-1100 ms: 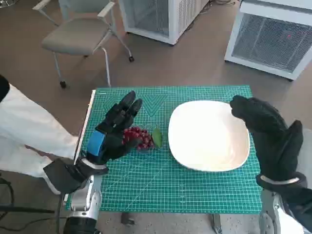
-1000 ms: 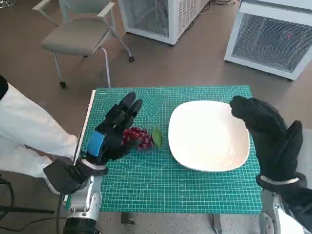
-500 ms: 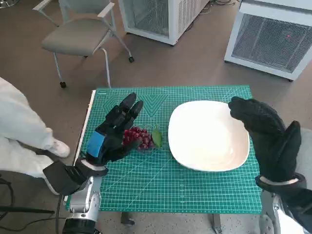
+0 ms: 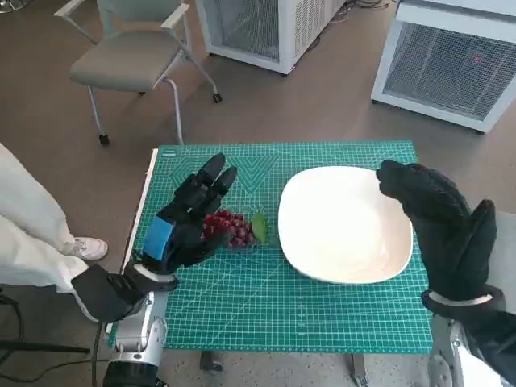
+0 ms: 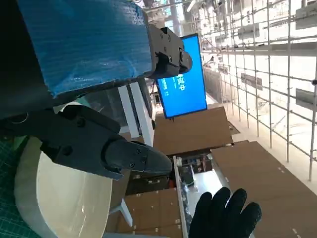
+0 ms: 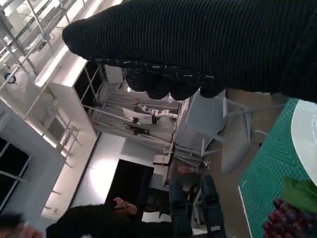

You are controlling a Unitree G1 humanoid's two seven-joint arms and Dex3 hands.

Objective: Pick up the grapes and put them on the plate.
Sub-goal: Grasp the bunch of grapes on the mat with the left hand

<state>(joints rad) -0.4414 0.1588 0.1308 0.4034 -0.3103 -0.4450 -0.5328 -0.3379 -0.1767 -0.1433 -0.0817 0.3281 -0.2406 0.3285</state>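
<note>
A bunch of dark red grapes with a green leaf lies on the green cutting mat, just left of the white plate. My left hand hovers over the left side of the bunch with its fingers stretched out, holding nothing. My gloved right hand stands upright at the plate's right edge, fingers apart and empty. The right wrist view shows the grapes, the leaf and the plate's rim. In the left wrist view the plate and the gloved right hand appear.
A grey chair stands beyond the table's far left corner. White cabinets stand at the back right. A person in white clothing is close to the table's left side, a shoe on the floor.
The person at the left has drawn back, and a shoe now shows. Both hands, the grapes and the plate stay where they were.
</note>
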